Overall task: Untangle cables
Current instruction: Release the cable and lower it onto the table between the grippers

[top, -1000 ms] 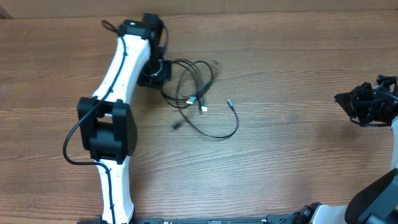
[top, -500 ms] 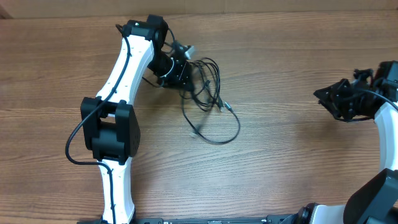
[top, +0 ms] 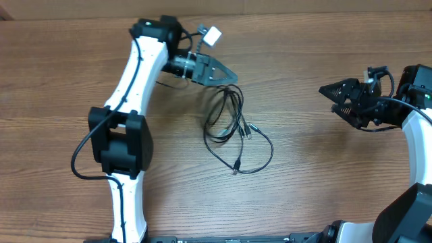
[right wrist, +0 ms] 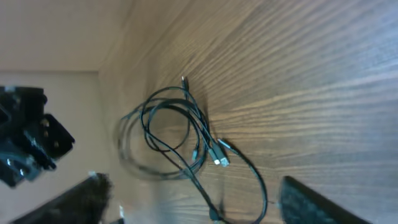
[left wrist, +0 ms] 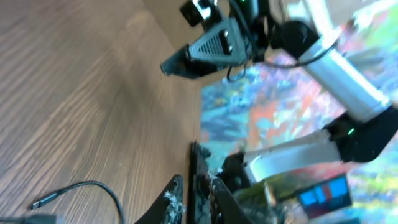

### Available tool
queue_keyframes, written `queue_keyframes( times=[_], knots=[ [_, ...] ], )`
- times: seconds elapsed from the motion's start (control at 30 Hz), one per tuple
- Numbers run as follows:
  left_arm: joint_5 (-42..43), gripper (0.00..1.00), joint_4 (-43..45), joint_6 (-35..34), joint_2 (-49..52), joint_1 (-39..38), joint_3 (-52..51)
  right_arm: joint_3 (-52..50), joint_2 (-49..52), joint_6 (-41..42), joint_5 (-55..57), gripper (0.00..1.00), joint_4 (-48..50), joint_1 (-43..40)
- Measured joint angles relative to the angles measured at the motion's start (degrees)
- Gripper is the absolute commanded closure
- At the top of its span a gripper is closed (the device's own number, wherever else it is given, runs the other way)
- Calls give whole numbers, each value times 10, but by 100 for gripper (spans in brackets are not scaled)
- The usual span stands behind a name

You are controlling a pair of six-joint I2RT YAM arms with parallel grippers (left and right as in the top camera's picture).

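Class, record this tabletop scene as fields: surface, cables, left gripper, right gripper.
Surface: brown wood-grain table
Cables: thin black cords with silver-tipped plugs, loosely looped together, lying on the table
Left gripper: close to the top of the loops in the overhead view; jaws' state unclear
Right gripper: jaws open, empty, well apart from the cords

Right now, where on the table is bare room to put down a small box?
Free: the wood between the thin black cables and the right arm's jaws; the strip in front of the cables; the patch left of the white left arm. Crowded: around the cables, just beside the left jaws.
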Motion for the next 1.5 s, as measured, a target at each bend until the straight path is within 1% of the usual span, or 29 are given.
queue_keyframes(
  times=[0.07, 0.1, 0.17, 0.23, 0.3, 0.4, 0.5, 0.63, 0.8, 0.83, 0.87, 1.0, 1.07, 1.13, 1.17, 1.33, 1.43, 1.5],
  knots=[
    [-33, 70, 18, -6, 0, -12, 0, 0, 0, -2, 5, 4, -8, 0],
    [-61, 67, 28, -19, 0, -19, 0, 0, 0, -5, 7, 4, -12, 0],
    [-148, 63, 47, -67, 0, -30, 0, 0, 0, -6, 12, 2, -20, 0],
    [-242, 62, 53, -123, 0, -36, 0, 0, 0, -7, 20, 2, -29, 1],
    [-334, 62, 52, -176, 0, -43, 0, 0, 0, -7, 31, 0, -33, 6],
    [-457, 62, 53, -250, 0, -51, 0, 0, 0, -7, 50, 0, -36, 26],
    [-540, 63, 61, -315, 0, -56, 0, 0, 0, -7, 69, 0, -35, 51],
    [-625, 62, 82, -405, 0, -57, 0, 0, 0, -7, 105, 0, -31, 85],
    [-668, 64, 92, -461, 0, -59, 0, 0, 0, 7, 170, 0, -31, 112],
    [-690, 64, 87, -485, 0, -63, 0, 0, 0, 23, 201, 0, -29, 116],
    [-698, 64, 84, -493, 0, -64, 0, 0, 0, 32, 218, 0, -29, 116],
    [-783, 62, 53, -566, 0, -70, -7, 0, 0, 63, 269, 0, -27, 116],
    [-812, 66, 50, -589, 0, -70, -17, 0, 0, 71, 282, 0, -27, 116],
    [-833, 73, 50, -604, 0, -68, -34, 0, 0, 79, 288, 0, -31, 116],
    [-840, 74, 49, -609, 0, -67, -45, 0, 0, 84, 291, 0, -33, 116],
    [-852, 75, 52, -622, 0, -63, -109, 0, 0, 93, 299, 0, -33, 116],
    [-849, 81, 61, -624, 0, -62, -140, 0, 0, 96, 300, 0, -33, 116],
    [-846, 82, 69, -626, 0, -62, -157, 0, 0, 97, 301, 0, -33, 116]
  ],
)
